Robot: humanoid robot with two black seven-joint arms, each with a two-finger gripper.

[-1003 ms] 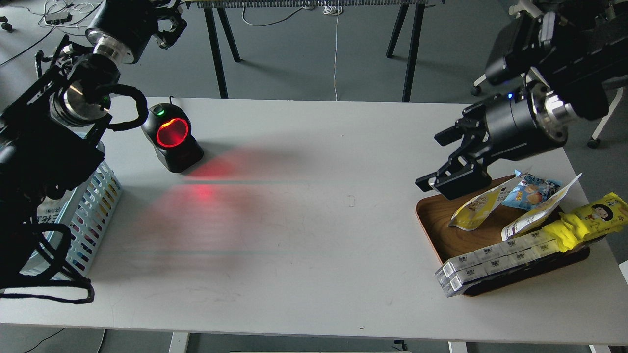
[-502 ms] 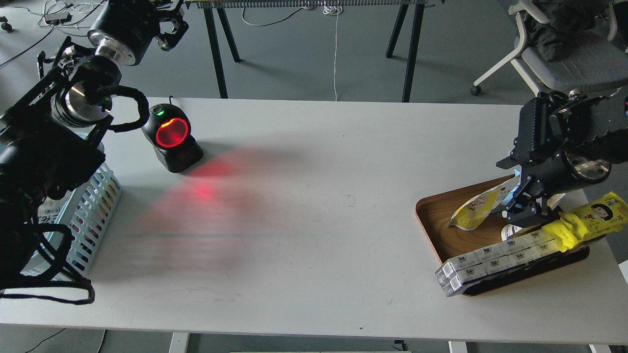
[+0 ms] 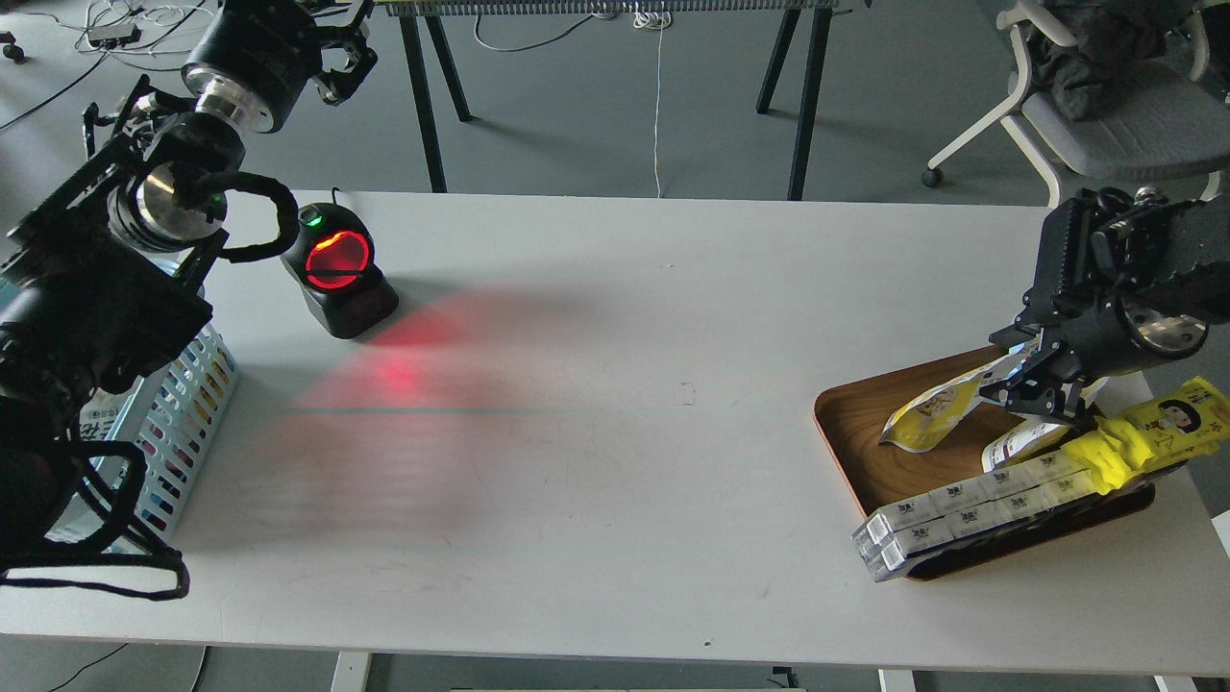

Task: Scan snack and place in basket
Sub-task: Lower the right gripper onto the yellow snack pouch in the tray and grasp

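The snack [image 3: 927, 415], a yellow-and-white pouch, lies tilted in the brown wooden tray [image 3: 850, 432] at the right. Its upper end runs under my right gripper [image 3: 1036, 392], which points down at the pouches there. The fingers are dark and I cannot tell whether they grip the pouch. A second similar pouch [image 3: 1020, 442] lies just right of it. The light blue basket [image 3: 197, 399] stands at the table's left edge, mostly hidden by my left arm. My left gripper [image 3: 338, 62] is raised high at the far left, above the scanner, and holds nothing visible.
A black barcode scanner [image 3: 336, 269] with a glowing red window stands at the back left and throws red light on the table. The tray also holds a long bright-yellow pack [image 3: 1158, 428] and a row of white boxes [image 3: 961, 514]. An office chair [image 3: 1105, 106] stands behind, at the right.
My right gripper swung from above the tray's left corner down onto the pouches. The blue chip bag is now hidden behind it. The left arm barely moved.
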